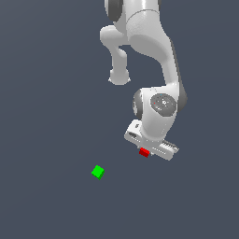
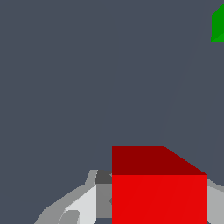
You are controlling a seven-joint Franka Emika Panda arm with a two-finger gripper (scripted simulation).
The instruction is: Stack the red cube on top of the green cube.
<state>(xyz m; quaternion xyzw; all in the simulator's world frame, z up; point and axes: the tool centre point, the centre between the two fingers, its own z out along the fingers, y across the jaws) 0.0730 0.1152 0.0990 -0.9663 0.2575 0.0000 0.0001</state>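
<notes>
Red cube (image 1: 144, 152) tucked right under the white gripper (image 1: 148, 151), between the jaws. Jaws closed narrow on it, one pale finger (image 2: 81, 205) showing beside the cube (image 2: 159, 199) in the wrist view. Cannot tell whether lifted or resting on the dark table (image 1: 46, 116). Green cube (image 1: 97, 172) alone on the table, well apart from the red one, lower and toward the exterior view's left. Only its corner (image 2: 218, 26) peeking in at the edge of the wrist view. White arm (image 1: 149, 42) bent down from above.
</notes>
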